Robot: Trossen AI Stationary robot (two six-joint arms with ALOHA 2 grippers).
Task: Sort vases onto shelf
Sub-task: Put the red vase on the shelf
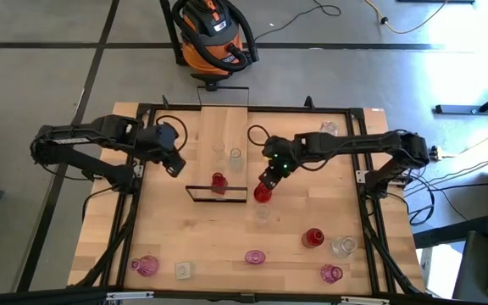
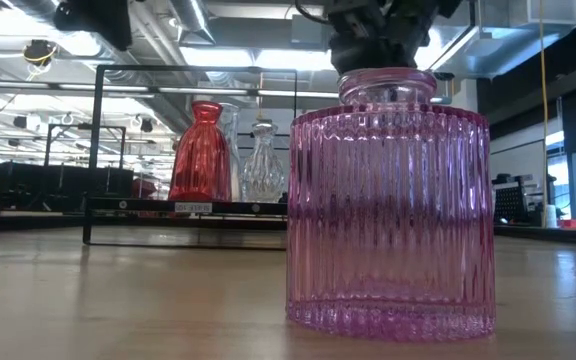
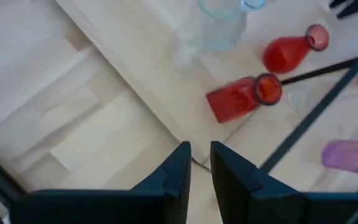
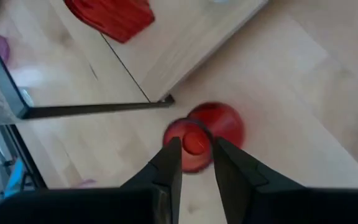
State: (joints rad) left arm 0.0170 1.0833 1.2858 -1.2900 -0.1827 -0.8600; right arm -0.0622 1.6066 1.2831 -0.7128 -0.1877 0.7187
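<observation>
Glass is what makes this job touchy: the red vase (image 1: 263,194) under the right gripper (image 1: 266,181) looks rigid, smooth and slick, light enough to skate on the table (image 1: 168,237) and brittle enough to chip against the shelf (image 1: 224,127) frame. It stands on the table just beside the shelf's black-framed near end, and from the right wrist view the two fingers sit to either side of its narrow neck, partly parted; I can't tell whether they are pinching it or merely straddling it. The neck seems the sensible place to take hold, just below the lip, where the flare should stop it slipping through. Already on the shelf are another red vase (image 1: 219,181) and a clear vase (image 1: 235,157). More vases wait along the table's near edge, including a pink ribbed vase (image 2: 390,200). Off to the shelf's other side, the left gripper (image 1: 174,166) hangs empty, fingers nearly together.
</observation>
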